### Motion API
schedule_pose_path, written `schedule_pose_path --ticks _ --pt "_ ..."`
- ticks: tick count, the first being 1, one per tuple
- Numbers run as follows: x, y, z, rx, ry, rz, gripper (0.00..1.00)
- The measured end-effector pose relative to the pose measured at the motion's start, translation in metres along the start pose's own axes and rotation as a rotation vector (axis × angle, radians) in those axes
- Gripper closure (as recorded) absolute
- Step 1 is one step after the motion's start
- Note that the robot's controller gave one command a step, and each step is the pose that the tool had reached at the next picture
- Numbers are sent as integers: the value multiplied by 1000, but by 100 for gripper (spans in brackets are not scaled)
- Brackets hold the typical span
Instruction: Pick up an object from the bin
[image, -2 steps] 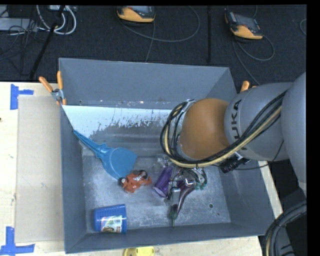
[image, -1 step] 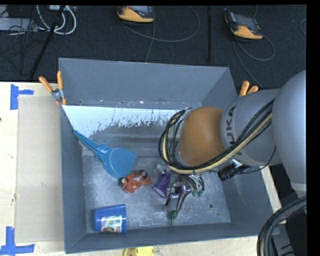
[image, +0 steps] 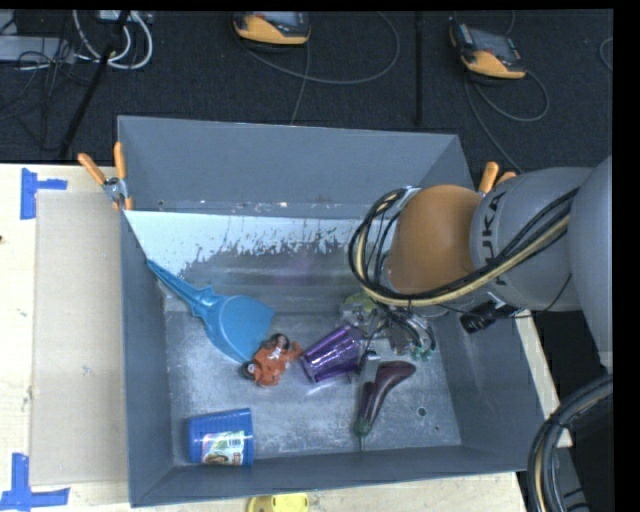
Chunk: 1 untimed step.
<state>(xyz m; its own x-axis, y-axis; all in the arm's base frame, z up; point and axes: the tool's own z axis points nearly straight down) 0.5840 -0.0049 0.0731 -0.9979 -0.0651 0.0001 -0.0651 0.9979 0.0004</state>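
My gripper (image: 386, 326) is low in the right middle of the bin, just under the arm's orange cover. It sits right at the upper right end of a translucent purple cup (image: 330, 356) that lies on its side. Whether it touches the cup I cannot tell. A dark purple toy eggplant (image: 381, 391) lies just below the gripper, with its stem end pointing toward the front wall. An orange toy figure (image: 270, 361) lies left of the cup.
A blue scoop (image: 228, 317) with a long handle lies at the left, reaching up to the left wall. A blue can (image: 221, 437) lies on its side in the front left corner. The arm and its cables hang over the bin's right side.
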Motion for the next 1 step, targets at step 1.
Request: schedule_pose_path --ticks 1 --pt "0 0 0 0 0 1 100"
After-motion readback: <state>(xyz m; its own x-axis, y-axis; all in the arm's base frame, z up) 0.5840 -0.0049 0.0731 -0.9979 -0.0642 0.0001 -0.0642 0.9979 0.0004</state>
